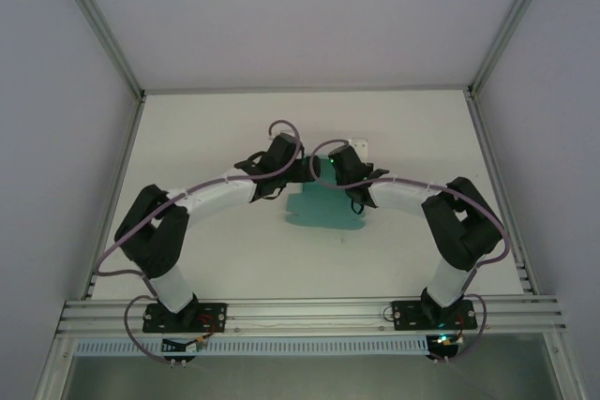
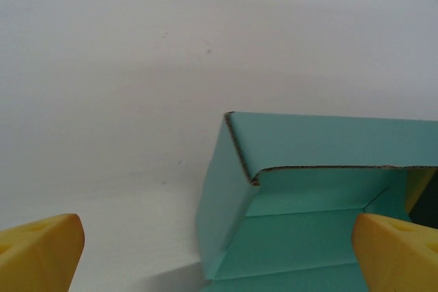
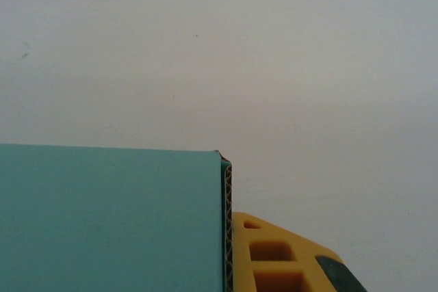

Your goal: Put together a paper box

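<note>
The box (image 1: 323, 208) lies on the tabletop (image 1: 216, 259), about half done: side walls are folded up, and closing is left, I think. My left fingers (image 2: 41, 251) are wide open, one wall between them; my right fingers (image 3: 274, 258) are closed on another wall.

- paper box (image 2: 294, 203): teal card, matt and smooth on the faces, and the cut edges show brownish corrugated fluting
- fingers (image 2: 41, 254) on the left gripper (image 2: 217, 254): yellow plastic, dull, slightly grainy
- table (image 1: 234, 259): white, matt, smooth, a few faint scuffs
- rail (image 1: 309, 311) along the near edge: ribbed bare metal, soft sheen
- left arm (image 1: 211, 192): white and black plastic shells, pretty matt
</note>
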`<action>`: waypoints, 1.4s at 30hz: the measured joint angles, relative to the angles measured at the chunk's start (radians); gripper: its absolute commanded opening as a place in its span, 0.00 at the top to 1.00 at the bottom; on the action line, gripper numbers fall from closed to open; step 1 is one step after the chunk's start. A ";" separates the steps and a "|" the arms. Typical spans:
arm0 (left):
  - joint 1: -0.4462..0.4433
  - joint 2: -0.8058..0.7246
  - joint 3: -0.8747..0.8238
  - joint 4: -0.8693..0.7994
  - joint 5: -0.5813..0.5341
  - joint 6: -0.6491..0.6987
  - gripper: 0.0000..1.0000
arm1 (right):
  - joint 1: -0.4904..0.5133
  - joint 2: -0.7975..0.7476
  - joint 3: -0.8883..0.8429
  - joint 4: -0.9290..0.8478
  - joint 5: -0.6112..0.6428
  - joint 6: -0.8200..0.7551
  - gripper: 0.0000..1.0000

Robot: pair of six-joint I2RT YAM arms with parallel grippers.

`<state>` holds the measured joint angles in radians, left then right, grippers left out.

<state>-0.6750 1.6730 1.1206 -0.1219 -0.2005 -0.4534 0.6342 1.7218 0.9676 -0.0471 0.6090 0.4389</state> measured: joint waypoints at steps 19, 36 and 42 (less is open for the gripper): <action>0.275 -0.520 -0.238 -0.229 -0.146 -0.090 0.00 | -0.080 0.099 0.392 -0.468 -0.452 -0.806 1.00; 0.334 -0.501 -0.280 -0.274 -0.150 -0.151 0.00 | 0.109 0.360 0.753 -0.728 -0.472 -1.952 0.95; 0.334 -0.501 -0.297 -0.274 -0.153 -0.179 0.00 | 0.181 0.392 0.714 -0.708 -0.376 -2.058 0.58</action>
<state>-0.3412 1.1721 0.8238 -0.3954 -0.3538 -0.6323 0.8150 2.1136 1.6817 -0.7547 0.2333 -1.6192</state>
